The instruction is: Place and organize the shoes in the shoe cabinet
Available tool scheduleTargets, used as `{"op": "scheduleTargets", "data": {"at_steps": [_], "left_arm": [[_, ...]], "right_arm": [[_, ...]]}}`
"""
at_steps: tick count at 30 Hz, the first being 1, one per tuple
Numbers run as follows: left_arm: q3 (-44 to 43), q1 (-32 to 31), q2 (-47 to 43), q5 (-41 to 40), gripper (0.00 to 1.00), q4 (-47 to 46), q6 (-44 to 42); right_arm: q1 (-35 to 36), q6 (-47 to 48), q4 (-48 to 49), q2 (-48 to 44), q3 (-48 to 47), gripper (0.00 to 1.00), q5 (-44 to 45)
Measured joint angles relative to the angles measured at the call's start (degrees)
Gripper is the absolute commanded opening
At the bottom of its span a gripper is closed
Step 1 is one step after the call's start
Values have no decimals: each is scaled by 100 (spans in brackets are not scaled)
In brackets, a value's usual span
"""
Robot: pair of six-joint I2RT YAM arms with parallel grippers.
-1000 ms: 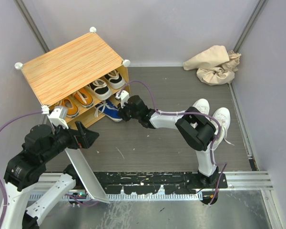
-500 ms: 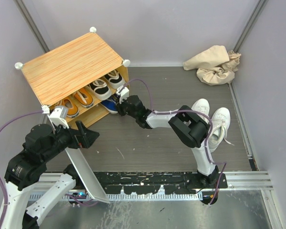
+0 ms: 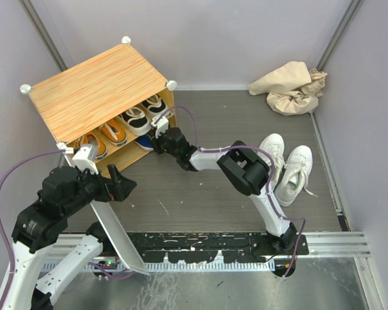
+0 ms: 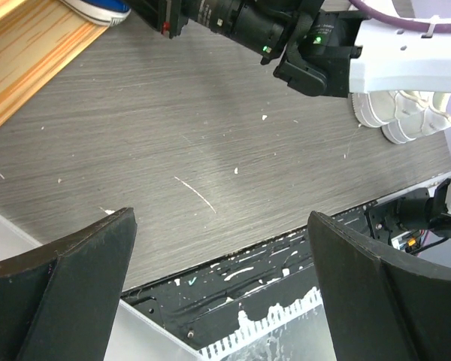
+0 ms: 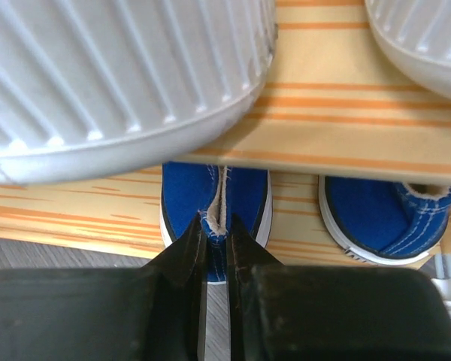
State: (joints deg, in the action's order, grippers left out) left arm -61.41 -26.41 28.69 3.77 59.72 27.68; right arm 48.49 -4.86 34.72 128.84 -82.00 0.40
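The top external camera looks steeply down from above and behind the arm bases, taking in the shoe cabinet (image 3: 97, 90), the white sneakers (image 3: 301, 165) and the grey tabletop (image 3: 200, 194). The left wrist camera tilts down at that tabletop between the spread fingers of the left gripper (image 4: 222, 256), sharing with it the white sneakers and the edge of a blue sneaker (image 4: 98, 9). The right wrist camera faces level into the cabinet's lower shelf, very close, the right gripper (image 5: 216, 226) pinching that sneaker's heel.

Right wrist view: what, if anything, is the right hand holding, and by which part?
The right hand is shut on the blue sneaker, pinching the pale seam at its heel. The left hand is open and empty.
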Motion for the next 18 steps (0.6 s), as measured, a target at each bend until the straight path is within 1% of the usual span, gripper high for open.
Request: {"op": "scheduleTargets", "data": {"at_steps": [3,5,7,10,14,15,18], "left_arm": [[52,0,57,-7,98,31,-4],[61,0,79,-9,98,33,-4],[61,0,83,-9,98,33,-7],[61,0,83,-9,98,33,-7],[61,0,83,-9,98,35,-4],[61,0,83,-9,98,35,-4],[57,0,83,-9,98,37,-7]], "right_arm": [[4,28,-9,90,-133,4,68],[4,61,-2,212,-289,10,131],[4,72,42,293,-339,21,175],[15,59,173,317,-330,43,297],[0,63,575,201,-2,59,625],[2,61,647,101,197,61,695],[22,63,741,-238,726,63,914]]}}
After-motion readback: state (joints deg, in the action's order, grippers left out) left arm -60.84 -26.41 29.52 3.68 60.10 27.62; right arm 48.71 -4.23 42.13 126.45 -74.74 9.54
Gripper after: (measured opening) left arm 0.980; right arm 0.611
